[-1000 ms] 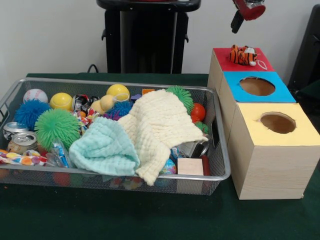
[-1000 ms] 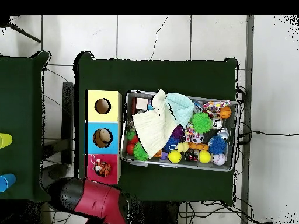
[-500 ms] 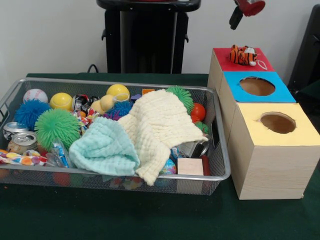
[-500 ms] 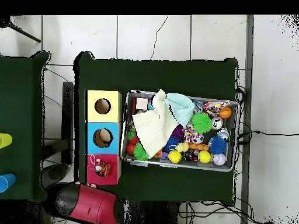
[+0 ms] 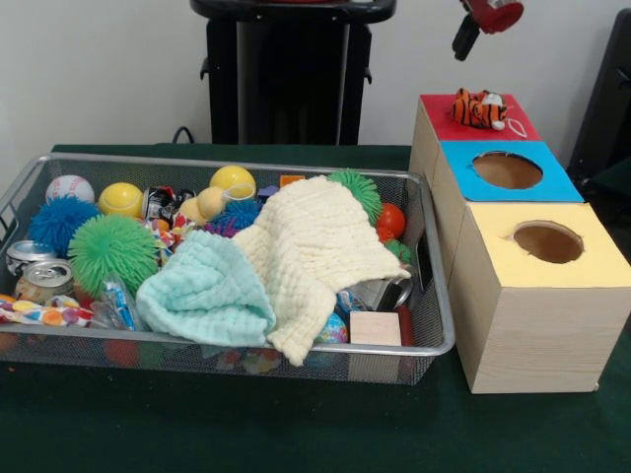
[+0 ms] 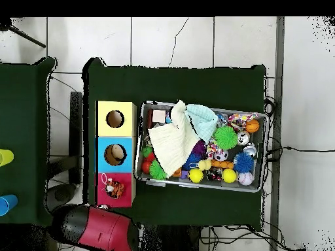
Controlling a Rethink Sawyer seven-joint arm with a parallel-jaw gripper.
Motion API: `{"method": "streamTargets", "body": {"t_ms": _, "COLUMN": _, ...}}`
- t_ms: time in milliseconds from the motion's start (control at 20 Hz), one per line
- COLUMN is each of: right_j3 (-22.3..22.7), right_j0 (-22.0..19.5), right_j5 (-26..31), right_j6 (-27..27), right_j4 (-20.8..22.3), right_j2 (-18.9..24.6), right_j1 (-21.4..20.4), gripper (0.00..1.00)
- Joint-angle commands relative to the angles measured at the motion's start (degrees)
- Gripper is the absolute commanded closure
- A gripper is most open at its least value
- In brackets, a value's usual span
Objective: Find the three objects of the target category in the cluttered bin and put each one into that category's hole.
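The robot's hand [image 5: 483, 22] hangs at the top edge of the front view, above and behind the red-topped box [image 5: 477, 118]; whether it is spread or pressed together cannot be told. A small orange and black striped tiger toy [image 5: 479, 108] lies on that red top, covering its hole. Beside it stand the blue-topped box [image 5: 505, 170] and the yellow-topped box [image 5: 547, 242], each with an open round hole. On the green counter [image 5: 296, 424] sits the wire mesh bin [image 5: 434, 325], where a cream cloth [image 5: 315, 246] and a mint cloth [image 5: 207, 291] lie over the clutter. A green spiky ball [image 5: 111, 251], a blue spiky ball [image 5: 59, 222], a baseball [image 5: 69, 187], two yellow balls and drink cans lie at the bin's left part.
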State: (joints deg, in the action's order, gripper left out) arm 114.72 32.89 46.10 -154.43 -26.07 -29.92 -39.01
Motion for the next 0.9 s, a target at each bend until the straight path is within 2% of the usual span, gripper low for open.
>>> {"method": "streamTargets", "body": {"t_ms": 50, "right_j3": 1.2, "right_j0": -1.8, "right_j5": -6.3, "right_j6": -14.7, "right_j4": -5.5, "right_j2": 4.1, "right_j1": 1.4, "gripper": 1.00}}
{"method": "streamTargets", "body": {"t_ms": 350, "right_j3": 2.5, "right_j0": -2.9, "right_j5": -13.7, "right_j6": -13.9, "right_j4": -12.1, "right_j2": 8.4, "right_j1": 1.6, "gripper": 1.00}}
{"method": "streamTargets", "body": {"t_ms": 600, "right_j3": 3.5, "right_j0": -3.7, "right_j5": -16.8, "right_j6": -12.1, "right_j4": -14.4, "right_j2": 10.2, "right_j1": 1.6, "gripper": 1.00}}
{"method": "streamTargets", "body": {"t_ms": 900, "right_j3": 5.6, "right_j0": -6.7, "right_j5": -25.7, "right_j6": -9.7, "right_j4": -16.7, "right_j2": 15.0, "right_j1": 3.5, "gripper": 1.00}}
